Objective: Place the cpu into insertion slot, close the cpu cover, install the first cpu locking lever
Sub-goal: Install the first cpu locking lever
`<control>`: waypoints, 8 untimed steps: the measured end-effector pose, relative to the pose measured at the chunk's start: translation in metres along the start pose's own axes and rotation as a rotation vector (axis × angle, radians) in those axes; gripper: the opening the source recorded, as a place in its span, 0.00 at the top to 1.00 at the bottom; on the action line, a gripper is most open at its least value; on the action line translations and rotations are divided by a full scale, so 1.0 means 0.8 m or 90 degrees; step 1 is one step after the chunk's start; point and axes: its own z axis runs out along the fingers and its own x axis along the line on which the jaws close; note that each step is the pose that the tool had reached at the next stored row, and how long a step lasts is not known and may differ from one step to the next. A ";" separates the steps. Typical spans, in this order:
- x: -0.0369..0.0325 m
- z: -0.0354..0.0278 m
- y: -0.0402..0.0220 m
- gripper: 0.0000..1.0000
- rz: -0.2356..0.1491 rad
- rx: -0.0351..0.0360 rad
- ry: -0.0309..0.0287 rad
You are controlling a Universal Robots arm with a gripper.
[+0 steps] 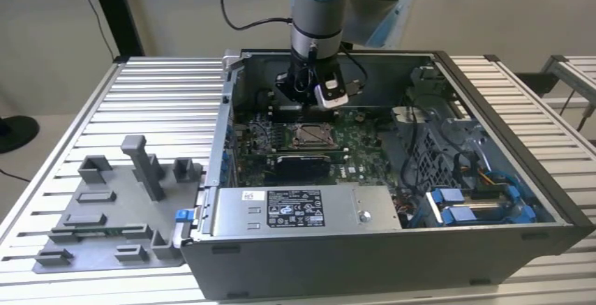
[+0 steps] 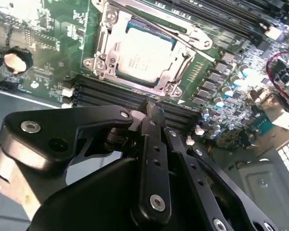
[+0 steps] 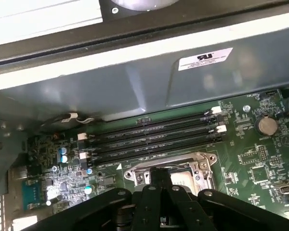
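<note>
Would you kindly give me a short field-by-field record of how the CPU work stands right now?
cpu cover: down flat, framing the cpu
cpu: seated, silvery face up
lever: thin rod lying across one cover edge; latch state unclear
tool: shut, empty, above the memory slots beside the cover

My pincer (image 2: 151, 109) is matt black, with small silvery screw heads. The cpu (image 2: 145, 52) has a pale silvery face, and the cpu cover (image 2: 108, 48) is shiny silver metal. The circuit board (image 2: 48, 62) is green with fine lighter lines. The memory slots (image 3: 154, 137) are black. The clips (image 1: 463, 211) are blue, the label (image 1: 296, 209) is black and white, and the table (image 1: 139, 102) has silver-grey ribs.
</note>
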 end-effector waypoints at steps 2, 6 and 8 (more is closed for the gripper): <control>0.0009 0.0005 0.0011 1.00 -0.007 -0.0004 -0.0010; 0.0047 0.0019 0.0062 1.00 -0.025 0.0033 0.0030; 0.0083 0.0031 0.0101 1.00 -0.029 0.0040 0.0040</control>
